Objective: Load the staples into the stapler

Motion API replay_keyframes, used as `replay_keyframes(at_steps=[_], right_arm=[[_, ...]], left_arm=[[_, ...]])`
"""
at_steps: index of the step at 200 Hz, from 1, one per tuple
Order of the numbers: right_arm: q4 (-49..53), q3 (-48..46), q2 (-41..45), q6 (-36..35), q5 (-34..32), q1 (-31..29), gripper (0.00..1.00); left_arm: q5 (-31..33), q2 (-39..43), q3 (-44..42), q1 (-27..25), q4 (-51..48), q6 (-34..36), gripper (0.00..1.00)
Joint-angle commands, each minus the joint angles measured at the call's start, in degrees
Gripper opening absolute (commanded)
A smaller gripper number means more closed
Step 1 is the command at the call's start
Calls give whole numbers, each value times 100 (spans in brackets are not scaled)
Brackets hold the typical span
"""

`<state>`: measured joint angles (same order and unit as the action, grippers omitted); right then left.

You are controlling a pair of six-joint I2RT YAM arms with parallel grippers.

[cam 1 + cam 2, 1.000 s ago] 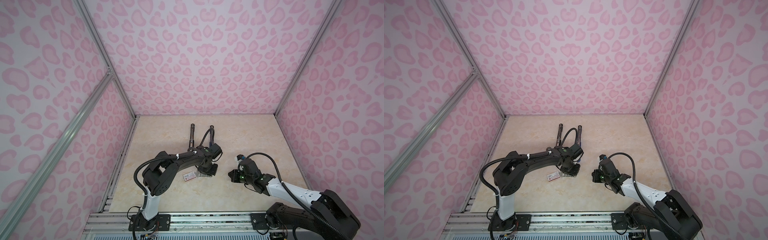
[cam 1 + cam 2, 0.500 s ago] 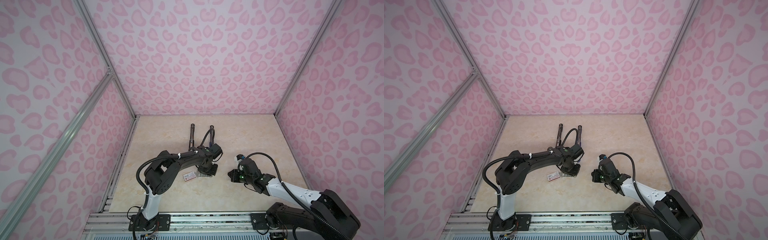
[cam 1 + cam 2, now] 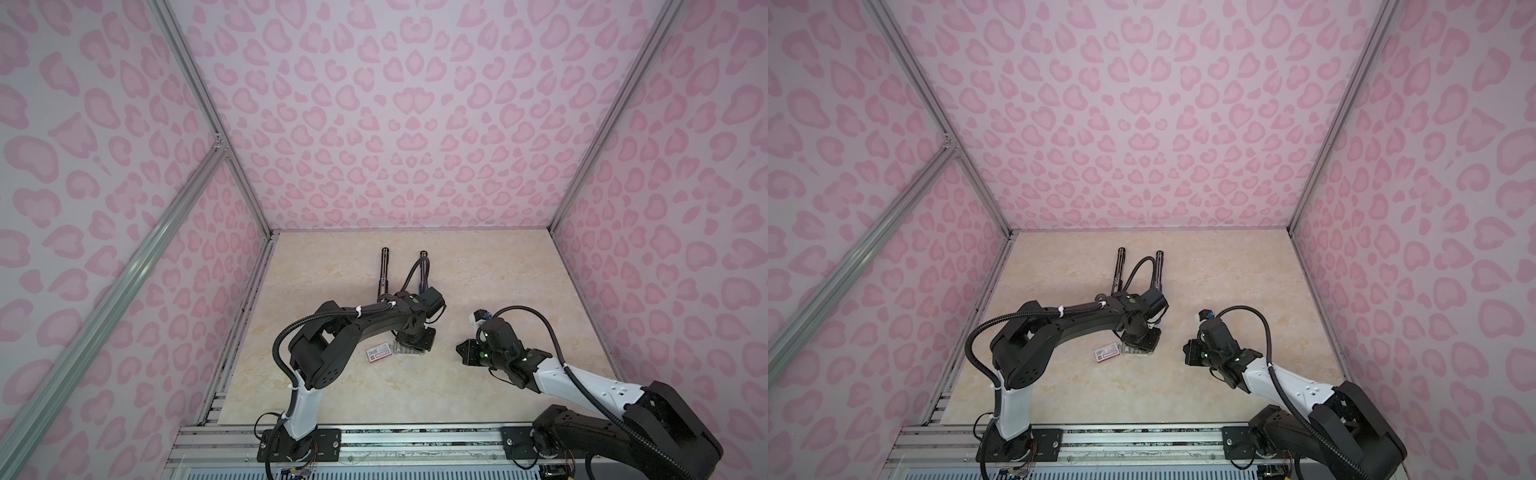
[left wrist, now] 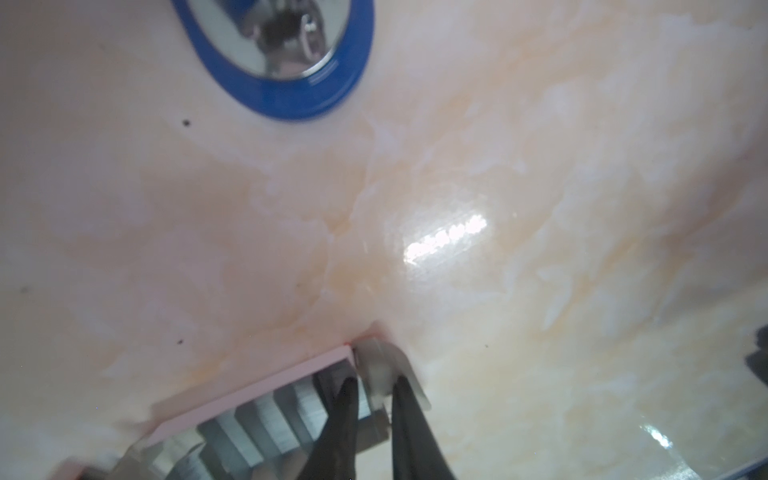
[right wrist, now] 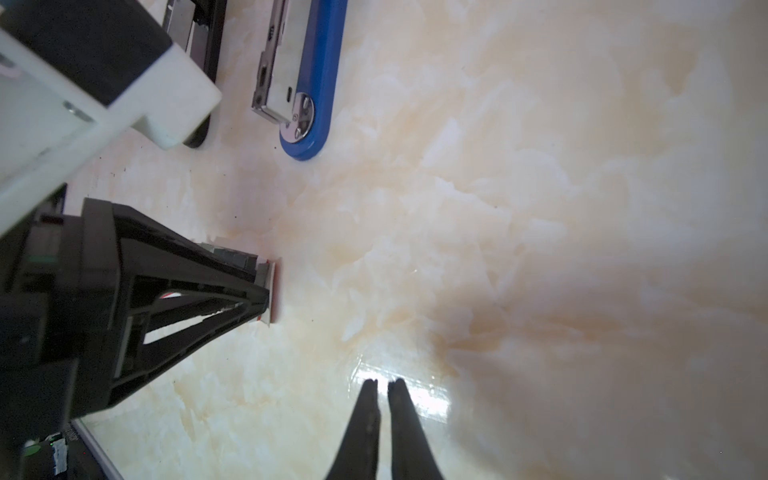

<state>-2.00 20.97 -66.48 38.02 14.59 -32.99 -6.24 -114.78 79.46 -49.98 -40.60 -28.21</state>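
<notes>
top views — stapler [image 3: 423,264] lies lengthwise toward back wall [image 3: 395,124]

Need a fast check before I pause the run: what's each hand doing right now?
Left hand: part open around a pale piece at the staple tray's end; strip or flap, cannot tell.
Right hand: closed, holding nothing.

Both arms are black with white lower links. The left arm [image 3: 353,328], at lower centre in both top views, carries a ribbed black cable tied with white clips. The right arm [image 3: 582,380], lower right, shows small green lights. The right gripper [image 5: 382,384] is slim, black, tapering to points.
</notes>
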Motion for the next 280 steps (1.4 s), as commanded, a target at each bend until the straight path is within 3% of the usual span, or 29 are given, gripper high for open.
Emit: replay_keyframes(at_steps=[1,60,100,126,146,171,239,280], right_arm=[[-45,-40,12,24,-20,-6,11],[-73,-55,13,31,-26,-5,11],[-97,-66,-23,30,0,-7,11],[-116,-73,-23,47,8,-5,11],[-143,-73,-63,48,20,-18,11],[-163,-76,-67,57,30,-16,11],[-143,-111,-6,56,-1,-20,11],[-138,-76,-23,48,0,-23,11]], left_arm=[[57,-7,61,3,-78,8,20],[86,43,19,22,-26,-14,19],[45,72,8,47,-1,-19,8],[36,105,-8,43,-1,-18,6],[26,116,-1,49,-1,-14,18],[-16,66,-2,58,21,-25,19],[-147,-69,63,58,-34,41,3],[-100,174,4,53,-84,28,3]])
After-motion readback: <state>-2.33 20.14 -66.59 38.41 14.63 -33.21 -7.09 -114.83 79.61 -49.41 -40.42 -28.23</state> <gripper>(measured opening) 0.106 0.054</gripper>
